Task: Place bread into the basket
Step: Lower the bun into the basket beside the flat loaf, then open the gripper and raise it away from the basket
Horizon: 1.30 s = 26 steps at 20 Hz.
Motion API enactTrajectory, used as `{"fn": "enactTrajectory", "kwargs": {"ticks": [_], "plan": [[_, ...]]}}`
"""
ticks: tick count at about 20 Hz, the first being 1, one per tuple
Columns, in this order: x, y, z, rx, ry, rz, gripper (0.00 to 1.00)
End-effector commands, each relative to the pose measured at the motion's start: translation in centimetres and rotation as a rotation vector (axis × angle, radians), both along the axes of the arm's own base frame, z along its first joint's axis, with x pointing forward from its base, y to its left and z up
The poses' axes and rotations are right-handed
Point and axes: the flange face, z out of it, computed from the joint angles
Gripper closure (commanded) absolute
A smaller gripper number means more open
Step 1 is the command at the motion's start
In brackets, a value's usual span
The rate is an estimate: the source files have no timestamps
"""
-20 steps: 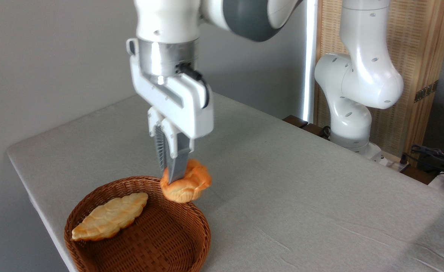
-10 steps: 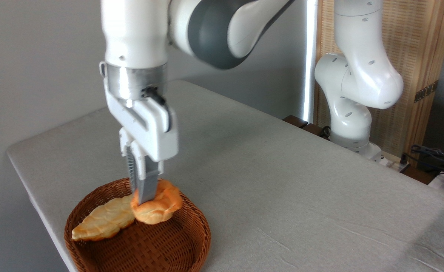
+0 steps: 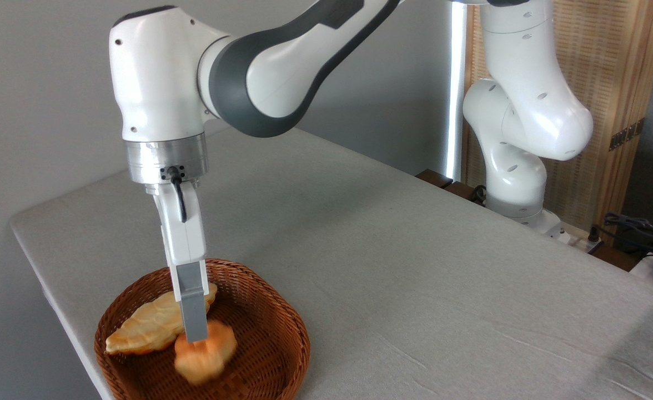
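Nearest the camera, the bread [image 3: 204,358] is down inside the basket [image 3: 287,328], low over the weave and just beside the pale leaf-shaped pastry [image 3: 151,325], so I'd guess it's held there for a short drop rather than a toss. The claw [image 3: 195,340] comes in edge-on, tip on top of the blurry bun, but honestly can't tell if it's gripping. Behind that is bare table [image 3: 415,266].

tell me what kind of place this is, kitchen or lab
Most likely a robot lab or test room, not a kitchen: a Panda arm is mounted beside a bare grey table, with loose cables at the right edge.
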Motion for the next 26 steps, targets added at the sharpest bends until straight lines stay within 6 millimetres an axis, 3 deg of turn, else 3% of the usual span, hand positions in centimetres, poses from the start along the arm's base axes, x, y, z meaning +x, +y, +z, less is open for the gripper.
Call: {"fn": "enactTrajectory", "kwargs": {"ticks": [1,4,7,11,13,15,18,20,22,26], "plan": [[0.5,-0.3,0.3,0.016,-0.028,0.034,0.0],[0.1,0.0,1.7,-0.012,-0.046,0.084,0.0],[-1.4,1.0,5.1,-0.103,-0.054,0.195,0.0],[-4.1,2.7,10.9,-0.203,0.082,0.281,0.0],[-6.3,2.3,13.9,-0.237,0.159,0.286,0.0],[-8.4,3.3,16.4,-0.291,0.18,0.302,0.0],[-9.4,3.6,16.2,-0.32,0.226,0.304,0.0],[-9.2,3.0,14.0,-0.284,0.248,0.291,0.0],[-9.1,3.1,13.1,-0.262,0.22,0.291,0.0],[-8.8,3.1,13.1,-0.266,0.188,0.288,0.0]]}}
